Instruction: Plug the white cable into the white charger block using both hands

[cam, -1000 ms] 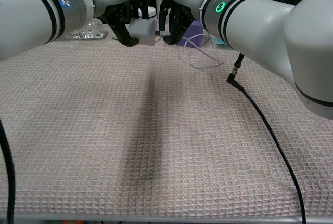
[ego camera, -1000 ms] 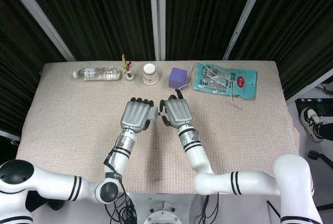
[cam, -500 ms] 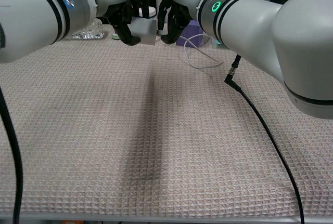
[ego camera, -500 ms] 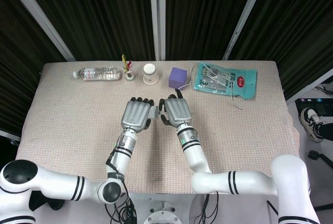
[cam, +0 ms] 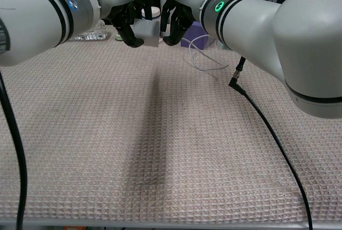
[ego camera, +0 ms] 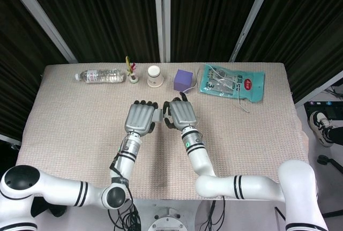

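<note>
The white charger block [cam: 148, 31] hangs above the table, gripped by my left hand [cam: 127, 23]; in the head view the block [ego camera: 158, 116] shows as a small pale piece between both hands. My right hand [cam: 174, 23] sits right against the block's right side with its fingers curled in. The white cable [cam: 207, 58] trails from under that hand onto the cloth behind it, so its plug end looks held, though the plug itself is hidden. From above, the left hand [ego camera: 141, 118] and right hand [ego camera: 183, 114] lie side by side, backs up.
Along the table's far edge stand a water bottle [ego camera: 100, 75], a paper cup [ego camera: 154, 76], a purple cube [ego camera: 184, 80] and a teal packet [ego camera: 233, 82]. A black lead [cam: 267, 128] hangs in front of the cloth at the right in the chest view.
My right hand has edged slightly left, closer to the charger block. The left hand and block have stayed almost still.
</note>
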Available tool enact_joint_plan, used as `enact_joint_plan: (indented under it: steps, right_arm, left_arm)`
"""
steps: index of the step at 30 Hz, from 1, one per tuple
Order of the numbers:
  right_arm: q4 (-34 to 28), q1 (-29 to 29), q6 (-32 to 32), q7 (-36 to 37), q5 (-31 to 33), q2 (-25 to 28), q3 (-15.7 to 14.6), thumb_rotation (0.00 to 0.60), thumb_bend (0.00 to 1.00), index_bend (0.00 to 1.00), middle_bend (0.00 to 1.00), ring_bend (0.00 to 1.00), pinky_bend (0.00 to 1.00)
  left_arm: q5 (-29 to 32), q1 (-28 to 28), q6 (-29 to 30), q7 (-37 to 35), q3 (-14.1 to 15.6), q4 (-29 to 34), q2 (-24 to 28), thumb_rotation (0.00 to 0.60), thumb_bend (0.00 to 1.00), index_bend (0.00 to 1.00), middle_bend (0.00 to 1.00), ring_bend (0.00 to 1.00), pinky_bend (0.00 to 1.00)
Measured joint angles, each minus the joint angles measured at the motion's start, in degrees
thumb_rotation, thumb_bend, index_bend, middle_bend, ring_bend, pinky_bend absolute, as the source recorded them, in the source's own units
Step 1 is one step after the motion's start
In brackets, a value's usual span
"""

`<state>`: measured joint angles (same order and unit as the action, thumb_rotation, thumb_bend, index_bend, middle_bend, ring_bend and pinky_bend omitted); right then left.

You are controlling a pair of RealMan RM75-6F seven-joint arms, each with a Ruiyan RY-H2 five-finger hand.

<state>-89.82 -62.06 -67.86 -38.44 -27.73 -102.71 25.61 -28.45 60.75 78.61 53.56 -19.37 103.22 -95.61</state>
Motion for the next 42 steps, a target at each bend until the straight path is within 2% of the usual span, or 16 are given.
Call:
enact_joint_plan:
  steps: [22,26,31,37,42]
  right_arm:
    - [1.5,0.4,2.0,3.7,-0.1,-0.6,1.0,0.600,0.33,0.58,0.54,0.24,0.03]
    - [1.7,0.4,2.3,4.3,-0.4,-0.8,1.0,0.600,0.33,0.55,0.53,0.24,0.03]
    - [1.6,0.4,2.8,4.9,-0.4,-0.9,1.0,0.600,0.33,0.46,0.52,0.24,0.02]
    - [0.8,0.5,3.0,4.2,-0.1,-0.1,0.4,0.600,0.26,0.15,0.36,0.16,0.00]
    - [-0.7,1.0,2.8,3.6,0.2,1.3,-0.2,0.600,0.22,0.01,0.25,0.09,0.00]
  left_arm:
    - [-0.6,-0.5,-1.3,-2.0,0.0,-0.1,-0.2,0.600,0.34,0.48,0.45,0.27,0.31]
    - [-0.7,-0.7,-1.8,-2.6,0.0,0.1,0.0,0.600,0.34,0.48,0.45,0.27,0.32]
    - [-1.5,-0.8,-2.2,-3.3,0.1,0.1,0.3,0.600,0.34,0.48,0.45,0.27,0.32]
    - [-2.2,-1.3,-2.5,-4.4,0.3,-0.1,0.8,0.600,0.34,0.48,0.45,0.27,0.32]
    - [-3.0,-2.3,-3.5,-6.2,0.7,-0.3,1.8,0.600,0.34,0.48,0.45,0.27,0.32]
